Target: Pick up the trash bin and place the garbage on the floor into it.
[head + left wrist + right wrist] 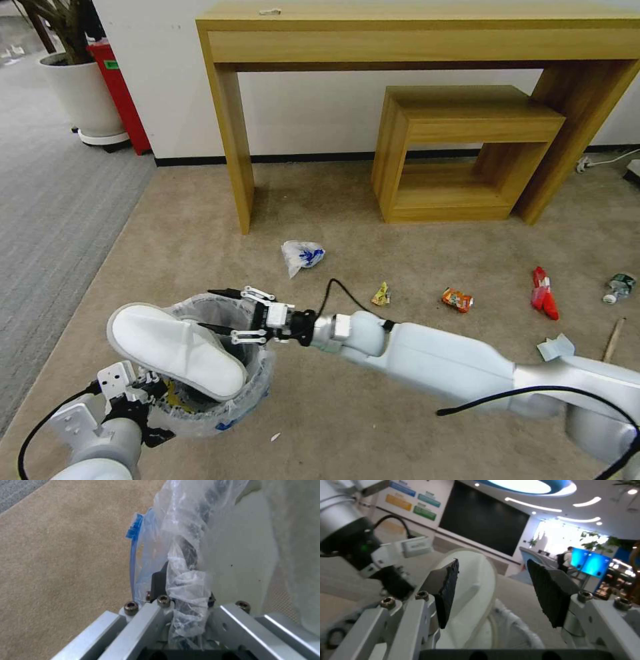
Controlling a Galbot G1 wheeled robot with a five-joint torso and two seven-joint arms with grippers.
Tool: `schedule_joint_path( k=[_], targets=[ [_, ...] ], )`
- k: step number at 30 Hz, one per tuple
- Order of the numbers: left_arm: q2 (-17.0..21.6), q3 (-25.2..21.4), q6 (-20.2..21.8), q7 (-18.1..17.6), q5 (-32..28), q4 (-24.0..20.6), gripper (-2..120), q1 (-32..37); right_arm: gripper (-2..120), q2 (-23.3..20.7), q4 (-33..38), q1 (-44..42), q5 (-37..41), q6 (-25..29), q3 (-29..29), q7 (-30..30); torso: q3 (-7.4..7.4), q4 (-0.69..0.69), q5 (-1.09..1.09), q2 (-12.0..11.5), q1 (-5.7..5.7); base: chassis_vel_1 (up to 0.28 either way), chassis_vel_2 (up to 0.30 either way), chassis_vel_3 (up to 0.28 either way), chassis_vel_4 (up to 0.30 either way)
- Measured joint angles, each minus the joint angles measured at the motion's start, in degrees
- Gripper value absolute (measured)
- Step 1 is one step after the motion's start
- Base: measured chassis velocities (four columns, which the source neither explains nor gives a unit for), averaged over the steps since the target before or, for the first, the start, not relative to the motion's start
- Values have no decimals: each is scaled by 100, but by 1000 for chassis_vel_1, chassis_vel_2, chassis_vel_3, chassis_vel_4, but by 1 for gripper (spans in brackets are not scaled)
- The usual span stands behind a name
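The trash bin (pixel 200 400), light and thin-walled, hangs from the left gripper (pixel 137 390), clamped on its bagged rim. A soft white slipper (pixel 177 350) lies across its mouth, just before the right gripper (pixel 223 312), jaws spread, empty.

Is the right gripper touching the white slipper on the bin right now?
Apart. The right wrist view shows the right gripper open, with the slipper beyond its pads and clear space between them.
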Motion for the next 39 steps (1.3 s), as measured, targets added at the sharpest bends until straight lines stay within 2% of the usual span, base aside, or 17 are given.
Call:
schedule_joint_path(
  k=[7, 13, 22, 34, 39],
  targets=[
    [-49, 35, 0, 0, 19, 12, 0, -50, 54, -71, 123, 288, 85, -38, -273, -419, 0, 1, 0, 0, 0, 0, 0, 0, 0],
    [-79, 21, 0, -1, 23, 6, 0, -69, 54, -57, 208, 899, 258, -73, -724, -874, 0, 1, -2, 0, 0, 0, 0, 0, 0],
    [-97, 16, -5, -1, 14, 5, 0, -146, 54, -68, 208, 1484, 528, -103, -1039, -1262, 0, 1, -2, 0, -1, 0, 0, 0, 0],
    [-151, 74, -5, -3, 9, 13, 0, -212, 54, 10, -153, 1496, 118, -117, -1126, -1285, 0, 1, -2, 0, -1, 0, 0, 0, 0],
    [-214, 87, -6, -3, 21, -74, 0, -163, 53, 360, -385, 1640, 28, -72, -1267, -1414, 0, 0, -1, -1, -1, 0, 0, 0, 0]
  ],
)
